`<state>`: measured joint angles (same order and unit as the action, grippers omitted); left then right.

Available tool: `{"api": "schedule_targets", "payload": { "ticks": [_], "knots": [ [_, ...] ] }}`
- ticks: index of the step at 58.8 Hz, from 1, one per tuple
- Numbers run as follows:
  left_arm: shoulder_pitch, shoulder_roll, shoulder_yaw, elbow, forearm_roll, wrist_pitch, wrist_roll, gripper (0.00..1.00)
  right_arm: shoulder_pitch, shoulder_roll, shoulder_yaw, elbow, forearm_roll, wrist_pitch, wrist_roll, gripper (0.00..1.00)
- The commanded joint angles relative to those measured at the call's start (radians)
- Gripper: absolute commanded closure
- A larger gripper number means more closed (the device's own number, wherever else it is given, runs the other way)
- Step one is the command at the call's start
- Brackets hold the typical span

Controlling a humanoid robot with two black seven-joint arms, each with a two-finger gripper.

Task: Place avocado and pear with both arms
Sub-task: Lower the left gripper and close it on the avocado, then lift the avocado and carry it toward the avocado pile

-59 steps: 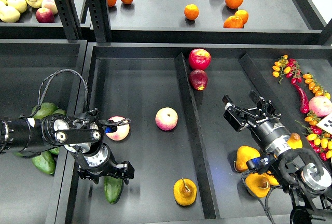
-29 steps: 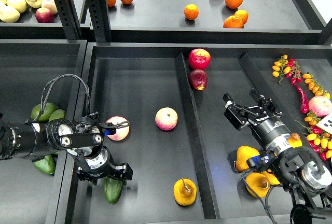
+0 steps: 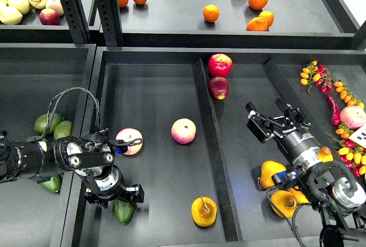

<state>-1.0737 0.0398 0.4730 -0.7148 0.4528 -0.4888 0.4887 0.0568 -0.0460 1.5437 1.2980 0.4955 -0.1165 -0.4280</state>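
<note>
The left gripper (image 3: 123,194) is seemingly clenching the avocado (image 3: 123,211) for placement; the right gripper (image 3: 273,120) is hovering released, pear (image 3: 204,211) untouched.

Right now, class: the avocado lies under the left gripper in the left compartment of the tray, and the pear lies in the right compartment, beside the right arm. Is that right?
One thing is wrong. In the head view the pear sits in the left compartment, the same one as the avocado under the left gripper. The divider separates it from the right arm.

The left tool (image 3: 113,194) has sunk lower and nearer, over the avocado (image 3: 124,211).
</note>
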Motion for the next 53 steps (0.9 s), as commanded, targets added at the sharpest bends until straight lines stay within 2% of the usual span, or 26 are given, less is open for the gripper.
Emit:
{"api": "schedule_targets", "payload": {
  "ticks": [1,12,18,22,36,44,53],
  "knots": [
    [0.001,0.000,-0.011,0.026,-0.005,0.000,0.000,0.47,0.000,0.002,-0.001,0.000,0.000,0.000,0.000,0.00],
    [0.000,0.000,-0.014,0.044,-0.016,0.000,0.000,0.58,0.000,0.002,0.001,0.000,0.000,0.000,0.000,0.00],
    [0.000,0.002,-0.023,0.048,-0.077,0.000,0.000,0.77,0.000,0.002,0.001,0.000,0.000,0.000,0.000,0.00],
    [0.000,0.003,-0.028,0.048,-0.108,0.000,0.000,0.83,0.000,0.002,0.001,0.000,0.000,0.000,0.000,0.00],
    [-0.023,0.005,-0.053,0.041,-0.120,0.000,0.000,0.83,0.000,0.003,-0.001,0.000,0.000,0.000,0.000,0.00],
    [-0.120,0.026,-0.117,0.048,-0.120,0.000,0.000,0.83,0.000,0.012,-0.001,0.000,0.000,0.000,0.000,0.00],
    [-0.196,0.120,-0.162,0.070,-0.141,0.000,0.000,0.81,-0.003,0.034,-0.007,0.000,0.000,0.000,0.002,0.00]
  ]
}}
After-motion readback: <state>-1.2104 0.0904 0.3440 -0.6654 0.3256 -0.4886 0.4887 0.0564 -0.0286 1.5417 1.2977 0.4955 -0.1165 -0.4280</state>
